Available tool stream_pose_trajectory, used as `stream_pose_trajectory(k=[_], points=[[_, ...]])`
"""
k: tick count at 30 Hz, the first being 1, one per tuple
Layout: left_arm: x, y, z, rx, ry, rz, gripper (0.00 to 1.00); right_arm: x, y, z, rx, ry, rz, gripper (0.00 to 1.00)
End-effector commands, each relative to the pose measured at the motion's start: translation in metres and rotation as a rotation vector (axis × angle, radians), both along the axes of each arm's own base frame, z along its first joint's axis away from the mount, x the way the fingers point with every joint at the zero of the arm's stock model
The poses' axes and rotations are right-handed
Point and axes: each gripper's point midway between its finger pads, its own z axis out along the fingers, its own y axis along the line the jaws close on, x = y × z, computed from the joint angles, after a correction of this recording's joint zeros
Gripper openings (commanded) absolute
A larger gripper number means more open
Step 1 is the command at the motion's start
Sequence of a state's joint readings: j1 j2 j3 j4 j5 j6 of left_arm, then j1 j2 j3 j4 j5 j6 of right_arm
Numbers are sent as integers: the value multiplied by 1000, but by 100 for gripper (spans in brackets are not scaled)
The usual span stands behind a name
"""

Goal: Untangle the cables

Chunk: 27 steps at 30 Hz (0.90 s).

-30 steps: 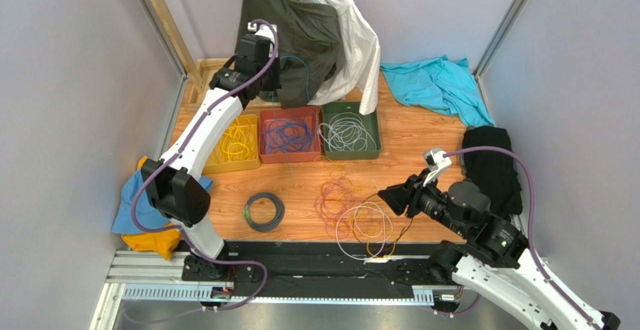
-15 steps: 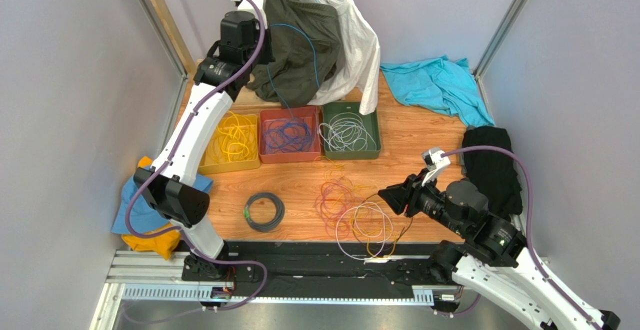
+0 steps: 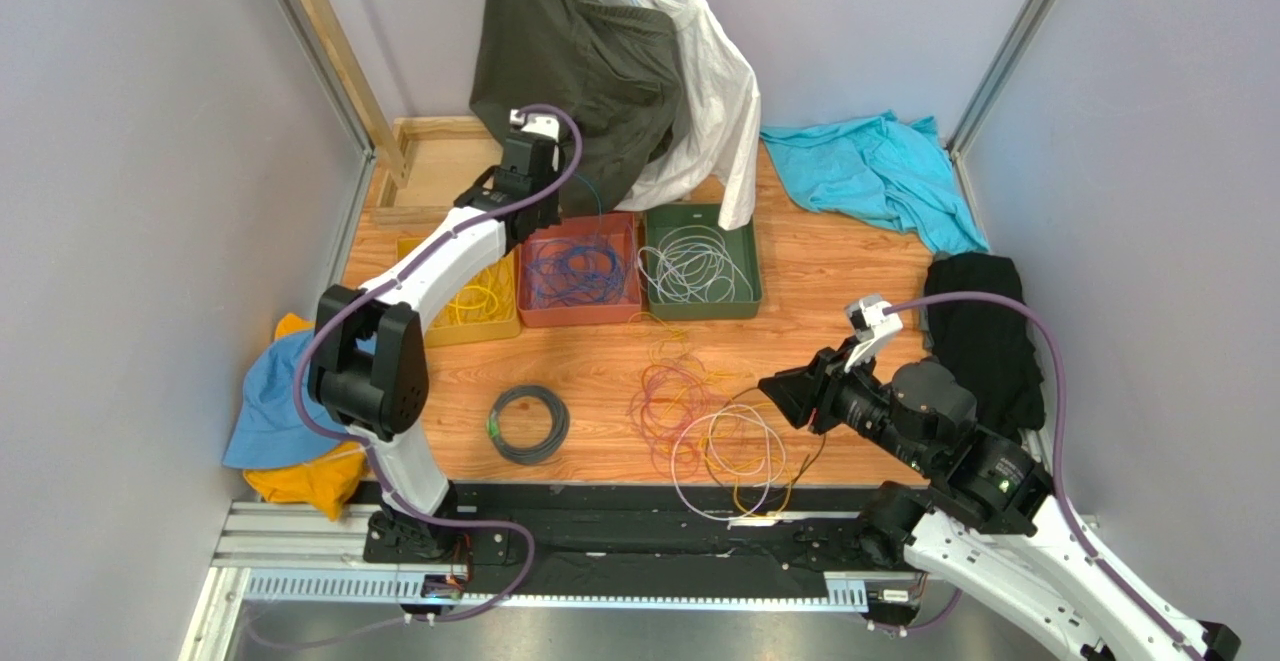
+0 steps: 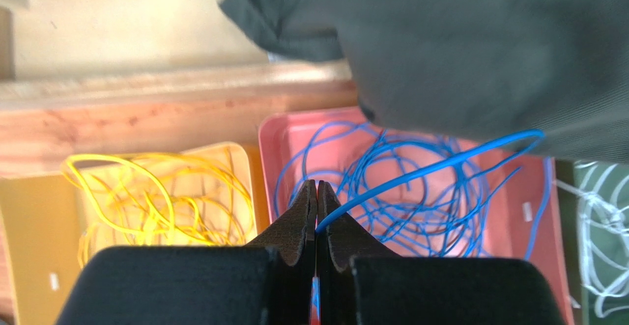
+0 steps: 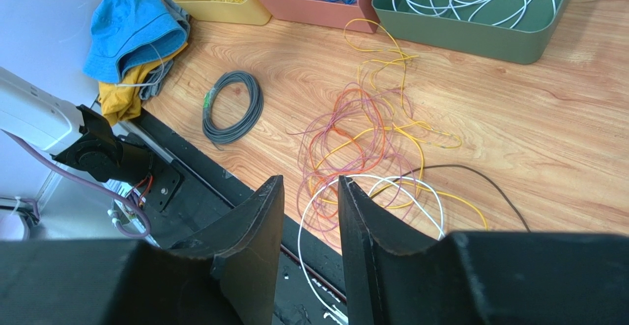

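Observation:
A tangle of loose cables (image 3: 718,424), purple, orange-red, yellow, white and one dark strand, lies on the wooden table near the front edge; it also shows in the right wrist view (image 5: 373,137). My left gripper (image 4: 317,189) is shut on a blue cable (image 4: 428,169) and hangs over the red bin (image 4: 267,129) of blue cables; in the top view it (image 3: 546,214) is at that bin's (image 3: 579,318) back left. My right gripper (image 5: 311,183) is open and empty, above the tangle's near edge, and shows in the top view (image 3: 771,391) too.
A yellow bin (image 3: 469,337) holds yellow cables and a green bin (image 3: 702,310) white ones. A coiled grey cable (image 3: 528,424) lies front left. Clothes hang behind the bins (image 3: 601,61); a teal cloth (image 3: 879,166), a black cloth (image 3: 984,339) and a blue hat (image 3: 278,391) lie around.
My left arm first rose high with the blue cable trailing from the red bin, then came down and forward to just over that bin. The right arm has not moved.

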State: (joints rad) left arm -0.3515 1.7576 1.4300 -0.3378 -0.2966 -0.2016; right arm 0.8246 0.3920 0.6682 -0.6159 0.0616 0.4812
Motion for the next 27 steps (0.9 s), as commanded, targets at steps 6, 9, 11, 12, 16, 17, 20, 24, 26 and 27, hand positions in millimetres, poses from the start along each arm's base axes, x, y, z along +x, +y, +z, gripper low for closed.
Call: stream_pose_trajectory(k=[6,9,11,12,16,17,20,24,26,27], points=[[-7,-5,-52,-51,113,39,0,2,4,1,13,-16,6,36],[-17,-3,-56,-51,163,48,8,2,5,0,12,-15,6,36],[-24,0,-41,-72,140,72,35,3,4,0,13,-20,6,36],[-33,3,-44,-73,148,79,44,3,4,0,13,-22,8,36],[-57,14,-27,-105,102,123,99,4,7,1,15,-26,16,36],[-62,16,-12,-117,65,123,99,3,8,1,14,-26,21,36],[-76,21,9,-123,10,133,99,4,9,1,13,-22,24,36],[-87,15,36,-138,-71,106,99,4,8,0,20,-19,14,36],[-90,18,51,-130,-126,118,99,4,7,0,25,-19,9,36],[-90,19,53,-137,-149,125,99,3,7,-2,23,-13,9,36]])
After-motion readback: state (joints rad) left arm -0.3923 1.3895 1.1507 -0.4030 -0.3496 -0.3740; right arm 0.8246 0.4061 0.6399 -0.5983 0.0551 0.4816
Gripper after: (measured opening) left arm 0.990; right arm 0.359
